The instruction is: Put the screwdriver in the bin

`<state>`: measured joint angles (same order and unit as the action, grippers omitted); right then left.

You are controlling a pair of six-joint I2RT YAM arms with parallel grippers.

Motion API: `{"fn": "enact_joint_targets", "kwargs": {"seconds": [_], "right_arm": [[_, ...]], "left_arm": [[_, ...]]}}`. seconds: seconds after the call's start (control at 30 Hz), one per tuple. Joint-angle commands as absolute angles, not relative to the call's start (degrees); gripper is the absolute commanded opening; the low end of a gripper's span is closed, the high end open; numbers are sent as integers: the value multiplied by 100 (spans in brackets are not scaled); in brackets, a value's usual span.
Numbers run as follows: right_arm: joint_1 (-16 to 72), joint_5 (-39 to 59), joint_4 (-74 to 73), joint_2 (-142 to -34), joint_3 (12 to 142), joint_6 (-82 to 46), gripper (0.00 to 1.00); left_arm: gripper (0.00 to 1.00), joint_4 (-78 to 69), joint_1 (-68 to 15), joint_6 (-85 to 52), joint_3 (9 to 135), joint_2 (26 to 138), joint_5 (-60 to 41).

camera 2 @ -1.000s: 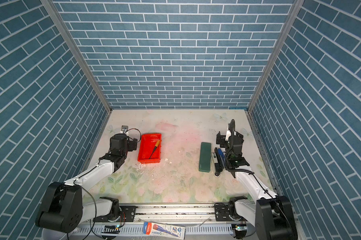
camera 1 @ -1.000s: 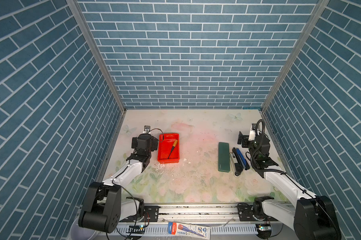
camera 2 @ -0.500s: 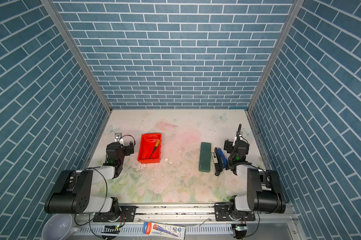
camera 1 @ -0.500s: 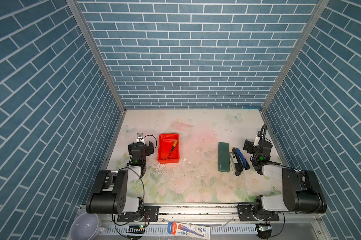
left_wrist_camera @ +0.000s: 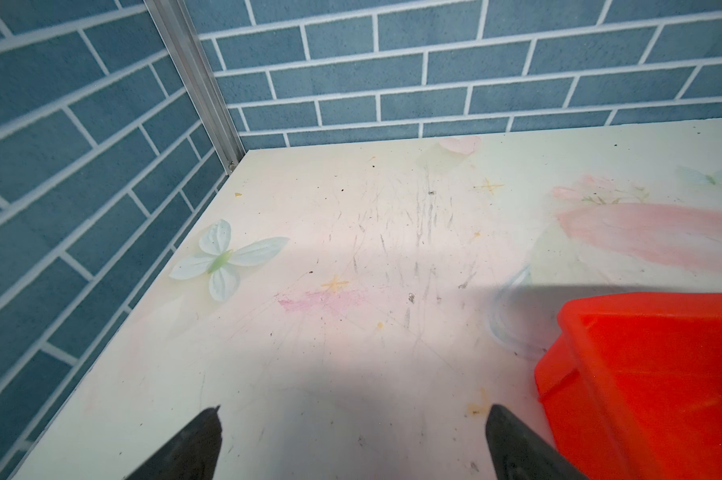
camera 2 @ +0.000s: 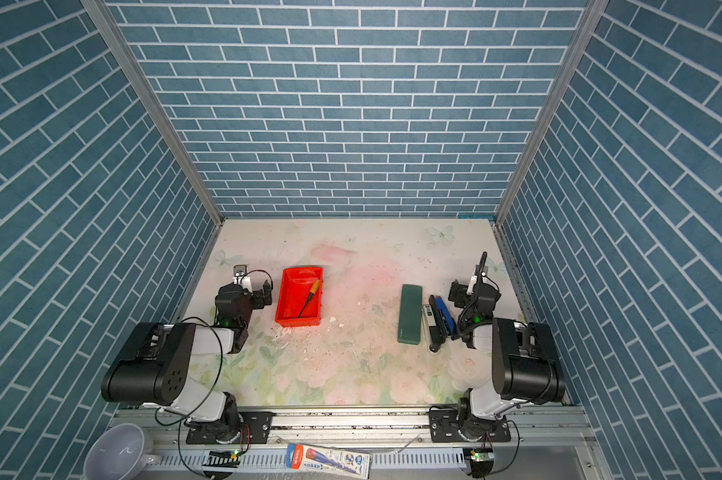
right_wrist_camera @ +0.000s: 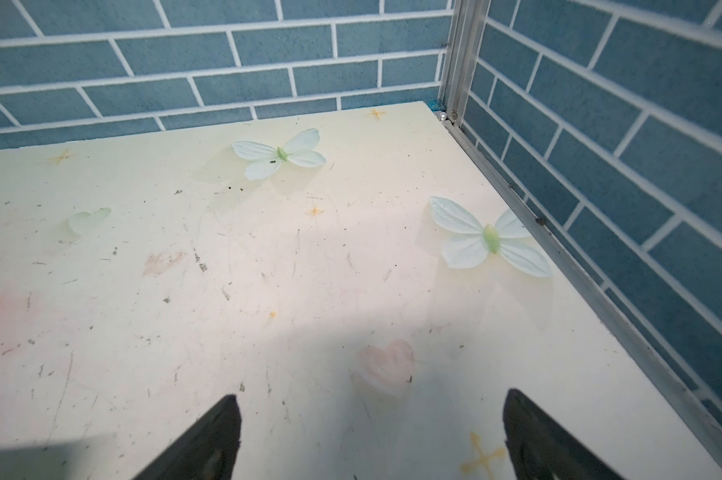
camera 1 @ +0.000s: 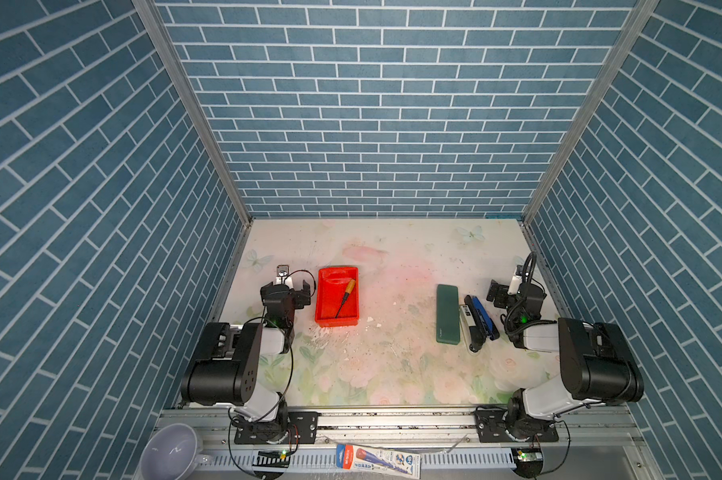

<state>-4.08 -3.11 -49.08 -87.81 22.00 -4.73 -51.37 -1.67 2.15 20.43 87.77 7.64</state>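
The screwdriver [camera 1: 345, 296] [camera 2: 309, 297], with an orange-yellow handle and thin black shaft, lies slanted inside the red bin [camera 1: 329, 319] [camera 2: 289, 319] at the table's left in both top views. My left gripper [camera 1: 290, 287] [camera 2: 247, 291] sits just left of the bin, low over the table, open and empty. In the left wrist view its fingertips [left_wrist_camera: 209, 417] are wide apart around the gripper's middle [left_wrist_camera: 353, 417], and the bin's corner [left_wrist_camera: 642, 374] lies beside one finger. My right gripper [camera 1: 513, 291] [camera 2: 474, 293] [right_wrist_camera: 369, 403] stands open over bare table at the far right.
A dark green case [camera 1: 447, 313] and a blue-and-black stapler-like tool [camera 1: 478, 320] lie side by side left of the right gripper. Brick walls close in the table on three sides. A translucent bowl [camera 1: 170, 453] and a printed packet [camera 1: 378, 457] sit by the front rail.
Both arms have folded back toward the front rail, with the grippers drawn slightly nearer and lower. The screwdriver stays in the bin. Both grippers remain open.
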Motion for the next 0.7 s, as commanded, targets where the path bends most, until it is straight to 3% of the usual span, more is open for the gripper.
{"fn": "enact_joint_targets", "kwargs": {"seconds": [0.0,0.23,0.67], "right_arm": [[-413,-245,-5084,-8788,2163,-547,99],[-413,395,-4772,-8812,2340,-268,99],[-413,466,-4793,-8812,2333,-256,99]], "left_arm": [[100,-5277,-132,220,2062,8771,725],[100,-5273,-132,220,2061,8774,727],[100,-5269,-132,220,2063,8772,725]]}}
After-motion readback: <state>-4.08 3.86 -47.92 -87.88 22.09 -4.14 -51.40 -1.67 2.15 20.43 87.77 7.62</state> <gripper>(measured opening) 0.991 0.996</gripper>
